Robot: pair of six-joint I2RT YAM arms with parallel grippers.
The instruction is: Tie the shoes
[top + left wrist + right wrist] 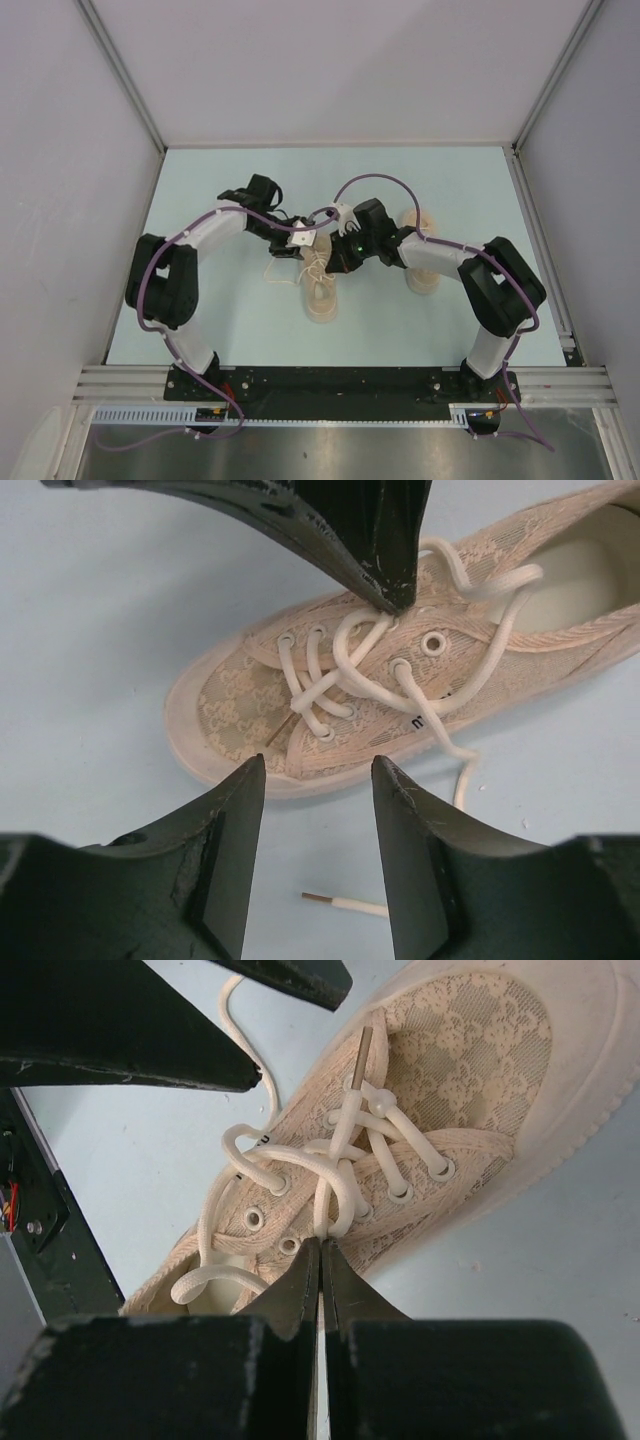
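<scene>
Top cam high, looks down over table [230,330]; L & R wrist cams close in, both on same shoe [240,695]

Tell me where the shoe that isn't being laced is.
In the top view the other shoe lies right of centre on the table, partly hidden under the right arm, just right of the centre shoe.

centre shoe [322,296]: beige lace-knit, upright, laces [350,675] loose | second shoe [421,280]: to its right, partly hidden

Lab: panel walls [330,60], aluminium rails [340,378]
</scene>
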